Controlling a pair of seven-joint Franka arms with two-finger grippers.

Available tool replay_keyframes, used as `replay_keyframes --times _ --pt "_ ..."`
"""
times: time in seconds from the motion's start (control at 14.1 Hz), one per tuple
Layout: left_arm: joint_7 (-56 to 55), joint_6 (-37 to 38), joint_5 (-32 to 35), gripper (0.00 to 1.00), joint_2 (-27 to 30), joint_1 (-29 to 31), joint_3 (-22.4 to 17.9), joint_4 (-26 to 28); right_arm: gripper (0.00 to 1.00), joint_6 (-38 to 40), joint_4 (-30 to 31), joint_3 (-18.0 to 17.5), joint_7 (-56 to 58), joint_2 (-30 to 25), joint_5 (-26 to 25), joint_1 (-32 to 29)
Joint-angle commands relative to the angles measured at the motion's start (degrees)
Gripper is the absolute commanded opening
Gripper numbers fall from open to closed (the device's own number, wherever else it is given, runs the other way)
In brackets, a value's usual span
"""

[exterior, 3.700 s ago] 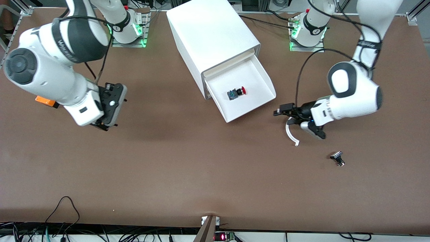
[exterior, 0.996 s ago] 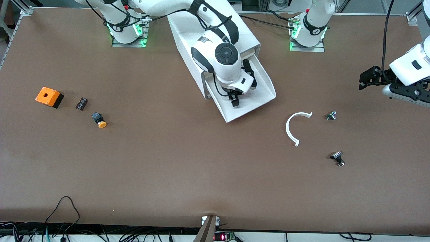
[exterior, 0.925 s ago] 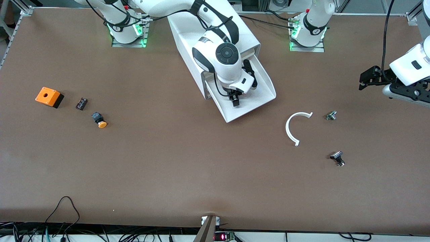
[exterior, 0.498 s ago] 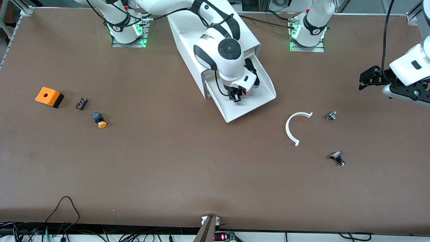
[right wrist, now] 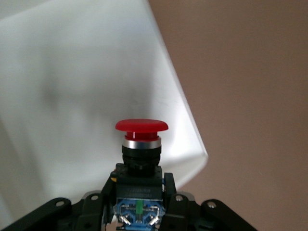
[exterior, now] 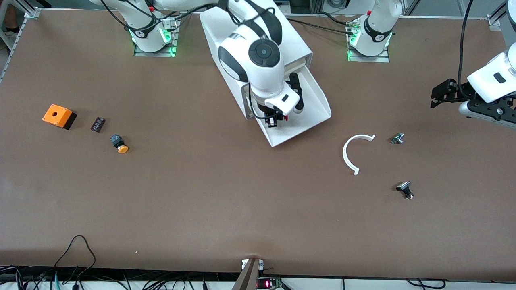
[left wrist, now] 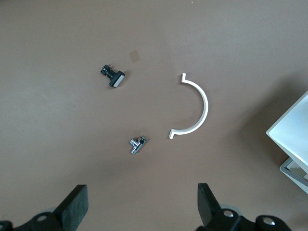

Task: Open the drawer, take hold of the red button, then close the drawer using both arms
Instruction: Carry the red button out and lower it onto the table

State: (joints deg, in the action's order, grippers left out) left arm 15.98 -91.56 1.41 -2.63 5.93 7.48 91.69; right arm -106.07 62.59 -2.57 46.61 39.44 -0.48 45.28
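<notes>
The brown table [exterior: 225, 201] carries a white cabinet [exterior: 250, 40], orange box [exterior: 57, 115], orange-capped button [exterior: 119, 145], and white curved strip [exterior: 350, 155].

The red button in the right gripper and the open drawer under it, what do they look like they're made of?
The button: glossy red cap, probably plastic, over a shiny metal-looking ring and black body. The drawer: smooth matte white, likely plastic, with thin walls.

I take the white half-ring [exterior: 351, 154] as my mark, lying flat on the brown table [exterior: 225, 201]. Just beside it, toward my left arm's end, sits a small silvery fitting [exterior: 397, 138]. A black-bodied part [exterior: 404, 190] lies nearer the front camera than the ring. Well apart, toward my right arm's end, lie an orange-capped button [exterior: 119, 144], a small black block [exterior: 97, 124] and an orange box with a hole [exterior: 58, 115].
</notes>
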Motion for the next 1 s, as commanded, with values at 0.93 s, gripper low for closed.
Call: replay_keyframes --times 0.93 --pt "-0.6 0.9 -2.6 1.00 -0.3 0.2 0.6 -1.3 0.27 6.2 0.1 11.3 -3.5 -5.3 8.8 -18.3"
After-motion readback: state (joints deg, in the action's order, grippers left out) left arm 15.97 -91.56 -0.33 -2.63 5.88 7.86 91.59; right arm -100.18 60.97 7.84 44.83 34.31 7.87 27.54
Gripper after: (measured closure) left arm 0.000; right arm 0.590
